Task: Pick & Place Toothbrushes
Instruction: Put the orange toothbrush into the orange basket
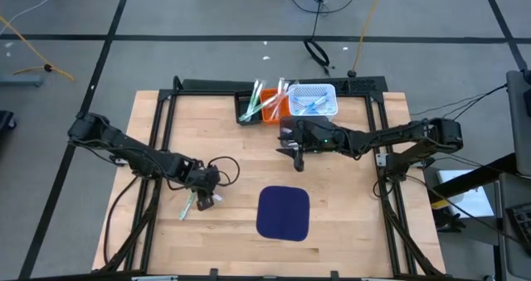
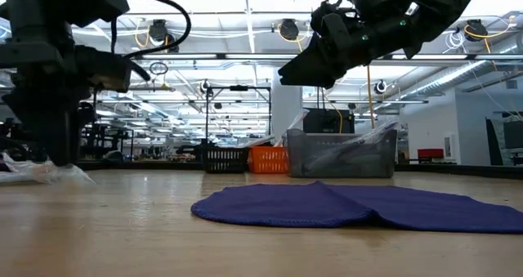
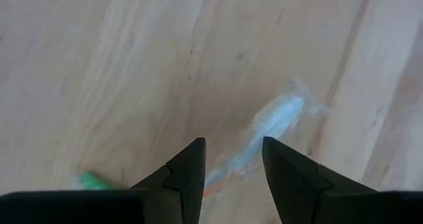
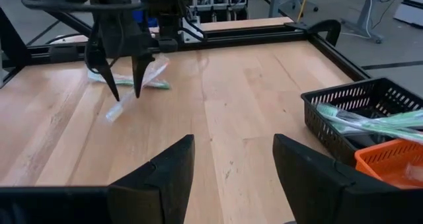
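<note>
While its fingers stand parted and empty, the left end effector (image 1: pixel 205 195) hovers over wrapped toothbrushes (image 1: pixel 189 203) on the surface (image 1: pixel 348 206), left of the blue mat (image 1: pixel 283 213). The right end effector (image 1: pixel 299 158), seemingly open and empty, hangs beyond the mat near the bins (image 1: pixel 286 104) holding more toothbrushes.

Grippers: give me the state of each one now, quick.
Left gripper: open, holding nothing, poised over a clear-wrapped light blue toothbrush on the wooden table.
Right gripper: open, empty, above the table.
</note>
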Tool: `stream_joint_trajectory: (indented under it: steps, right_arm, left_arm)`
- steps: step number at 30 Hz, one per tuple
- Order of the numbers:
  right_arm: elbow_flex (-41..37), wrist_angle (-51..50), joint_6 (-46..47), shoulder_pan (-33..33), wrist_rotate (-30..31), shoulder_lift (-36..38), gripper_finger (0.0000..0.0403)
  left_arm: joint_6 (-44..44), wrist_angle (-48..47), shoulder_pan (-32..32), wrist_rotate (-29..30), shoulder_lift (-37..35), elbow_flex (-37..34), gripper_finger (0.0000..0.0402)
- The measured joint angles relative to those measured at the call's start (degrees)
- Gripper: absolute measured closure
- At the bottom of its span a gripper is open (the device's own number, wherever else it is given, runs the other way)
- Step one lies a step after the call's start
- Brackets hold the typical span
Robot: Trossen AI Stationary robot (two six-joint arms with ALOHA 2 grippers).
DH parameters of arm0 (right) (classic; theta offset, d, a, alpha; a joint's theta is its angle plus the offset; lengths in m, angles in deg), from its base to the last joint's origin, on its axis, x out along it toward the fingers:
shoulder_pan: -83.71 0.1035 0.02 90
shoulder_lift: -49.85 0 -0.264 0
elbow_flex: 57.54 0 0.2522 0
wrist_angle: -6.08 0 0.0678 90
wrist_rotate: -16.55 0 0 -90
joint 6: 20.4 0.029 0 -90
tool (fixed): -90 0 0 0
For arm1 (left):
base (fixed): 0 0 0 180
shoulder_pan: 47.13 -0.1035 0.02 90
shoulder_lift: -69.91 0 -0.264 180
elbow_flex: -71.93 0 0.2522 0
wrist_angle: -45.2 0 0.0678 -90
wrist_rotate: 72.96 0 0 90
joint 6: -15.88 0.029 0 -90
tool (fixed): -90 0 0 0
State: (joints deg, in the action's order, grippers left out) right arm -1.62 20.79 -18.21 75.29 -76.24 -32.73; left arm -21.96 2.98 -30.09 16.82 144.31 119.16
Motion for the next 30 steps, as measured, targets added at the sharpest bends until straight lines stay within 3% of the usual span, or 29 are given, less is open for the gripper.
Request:
stream_joint_trajectory:
  steps: [8,16,25,30]
  right_arm:
    - [0.0,0.4,0.1,-0.1,0.0,0.0,0.0206]
    - [0.0,0.0,0.3,-0.1,0.0,0.0,0.0206]
    - [0.0,0.5,0.3,-0.1,0.0,0.0,0.0206]
    - [0.0,0.4,0.3,-0.1,0.0,0.0,0.0206]
  left_arm:
    - [5.2,1.2,0.0,-0.3,-1.4,1.4,0.025]
    - [6.1,-6.5,2.1,-2.7,-1.2,1.6,0.025]
    - [8.3,-8.9,2.7,5.5,0.5,1.6,0.025]
    - [9.3,-8.7,2.6,6.1,5.4,1.7,0.025]
